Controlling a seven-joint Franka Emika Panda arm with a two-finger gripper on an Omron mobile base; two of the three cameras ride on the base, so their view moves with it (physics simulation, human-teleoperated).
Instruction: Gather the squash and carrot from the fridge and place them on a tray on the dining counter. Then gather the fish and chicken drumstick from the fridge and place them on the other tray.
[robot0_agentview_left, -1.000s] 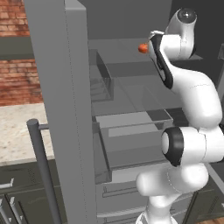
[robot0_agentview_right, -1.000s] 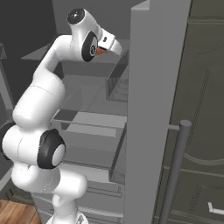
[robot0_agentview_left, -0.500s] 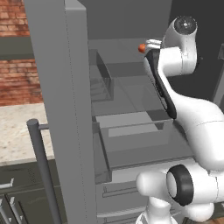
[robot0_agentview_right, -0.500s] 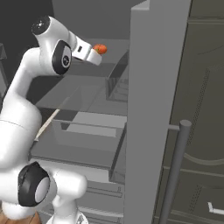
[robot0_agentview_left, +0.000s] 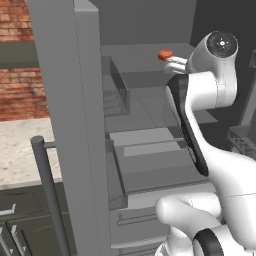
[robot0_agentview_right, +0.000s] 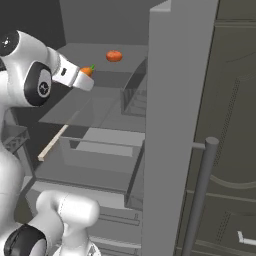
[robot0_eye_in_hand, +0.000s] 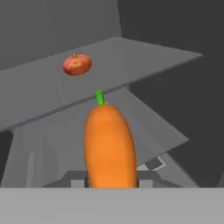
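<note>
An orange carrot (robot0_eye_in_hand: 109, 144) with a green stub stands between my fingers in the hand view, and my gripper (robot0_eye_in_hand: 111, 177) is shut on it. From the right base, the carrot (robot0_agentview_right: 88, 71) pokes out of the gripper (robot0_agentview_right: 84, 78) just in front of the fridge's upper shelf (robot0_agentview_right: 100, 107). From the left base, the gripper (robot0_agentview_left: 175, 63) sits at that shelf's front right, with the carrot hidden behind it. The fish, chicken drumstick and trays are out of view.
The red tomato-like squash (robot0_agentview_right: 114, 56) lies on the top shelf (robot0_eye_in_hand: 131, 52), also seen from the left (robot0_agentview_left: 165, 54). The open fridge door (robot0_agentview_right: 175, 125) with its bar handle (robot0_agentview_right: 200, 195) stands on the right, its drawers (robot0_agentview_left: 150, 160) below. A stone counter (robot0_agentview_left: 20, 150) lies left.
The arm has swung and drawn the gripper back out of the fridge, to the left in the right base view, carrying the carrot. The red squash on the top shelf has stayed put.
</note>
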